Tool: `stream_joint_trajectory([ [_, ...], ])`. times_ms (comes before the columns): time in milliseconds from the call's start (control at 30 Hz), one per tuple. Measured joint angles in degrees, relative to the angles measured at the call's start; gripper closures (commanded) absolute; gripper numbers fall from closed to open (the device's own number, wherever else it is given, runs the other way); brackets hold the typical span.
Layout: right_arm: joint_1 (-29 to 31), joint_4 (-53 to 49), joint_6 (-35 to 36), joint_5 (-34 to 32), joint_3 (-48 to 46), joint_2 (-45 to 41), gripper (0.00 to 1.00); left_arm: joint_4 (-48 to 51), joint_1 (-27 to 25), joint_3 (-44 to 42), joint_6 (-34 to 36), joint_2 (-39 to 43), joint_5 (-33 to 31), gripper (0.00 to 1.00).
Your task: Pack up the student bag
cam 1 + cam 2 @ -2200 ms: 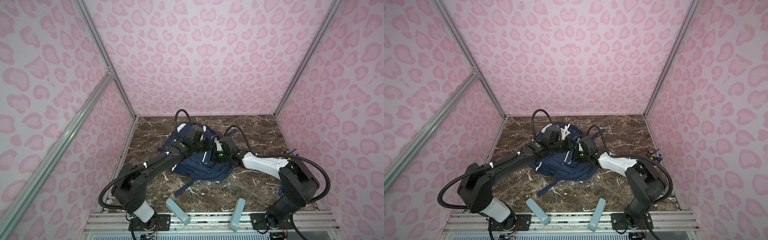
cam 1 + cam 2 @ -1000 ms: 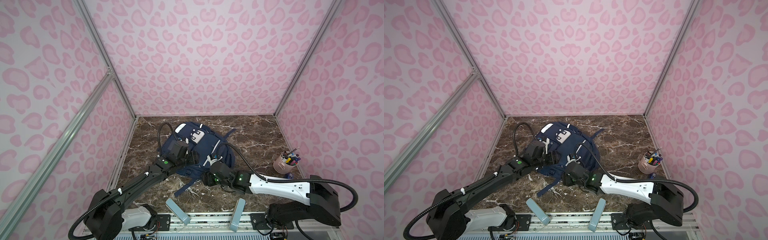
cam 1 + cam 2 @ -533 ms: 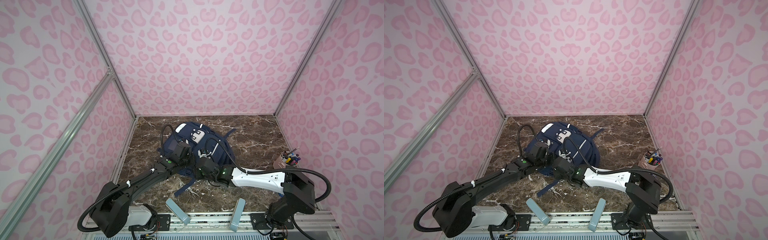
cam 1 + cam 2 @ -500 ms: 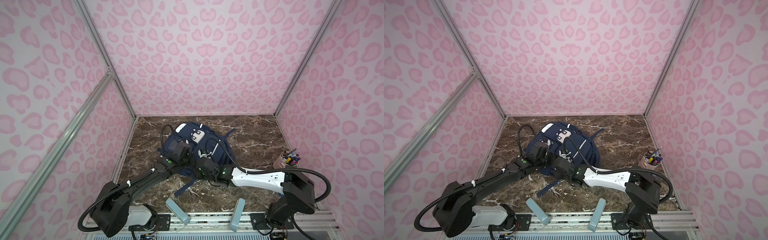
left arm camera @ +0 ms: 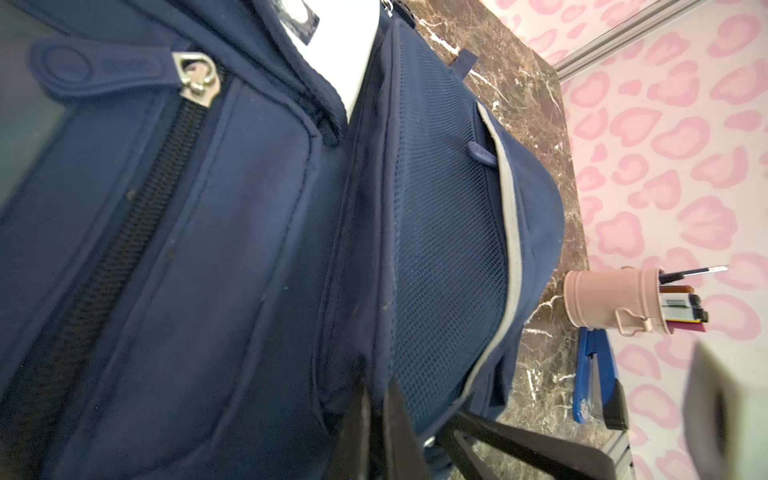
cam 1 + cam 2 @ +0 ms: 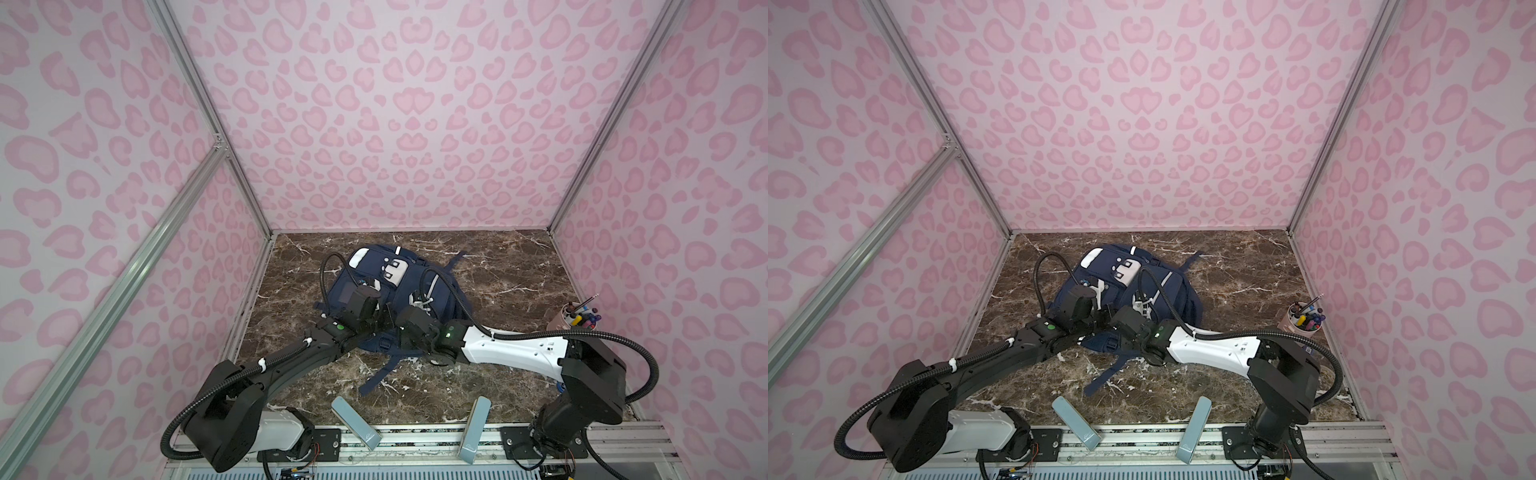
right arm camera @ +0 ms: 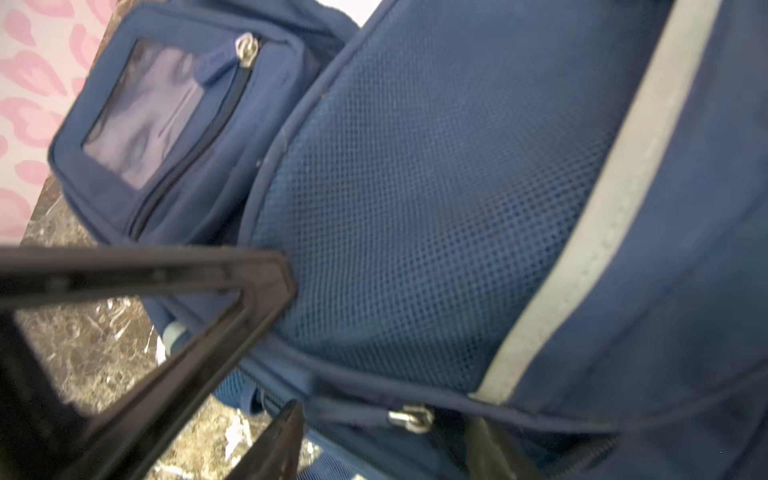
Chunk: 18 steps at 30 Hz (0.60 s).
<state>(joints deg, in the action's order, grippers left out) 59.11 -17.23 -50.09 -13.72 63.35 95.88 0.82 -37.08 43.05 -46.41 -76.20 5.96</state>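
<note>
On table | left jaws pinching student bag | right jaws apart

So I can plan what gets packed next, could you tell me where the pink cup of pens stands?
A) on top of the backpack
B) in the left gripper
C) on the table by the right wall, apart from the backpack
C: both top views show the cup upright on the table, well clear of the backpack.
</note>
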Motion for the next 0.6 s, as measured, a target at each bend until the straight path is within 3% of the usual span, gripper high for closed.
stream_joint_trajectory([
  [133,-0.1,-2.7,0.0,-0.6,3.5,3.0,0.4,-0.9,0.1,-0.9,-0.7,0.3,0.4,0.97],
  [333,-0.2,-3.9,0.7,-2.1,3.1,3.5,0.64,-0.5,0.0,-0.8,-0.9,0.3,0.5,0.97],
  [533,-0.2,-4.2,2.6,-3.2,0.7,1.1,0.96,0.0,0.0,0.1,0.3,-0.5,0.0,0.97],
  [600,-0.2,-3.7,2.8,-3.1,-0.1,0.6,0.99,0.6,0.0,0.6,0.8,-1.0,-0.1,0.97],
])
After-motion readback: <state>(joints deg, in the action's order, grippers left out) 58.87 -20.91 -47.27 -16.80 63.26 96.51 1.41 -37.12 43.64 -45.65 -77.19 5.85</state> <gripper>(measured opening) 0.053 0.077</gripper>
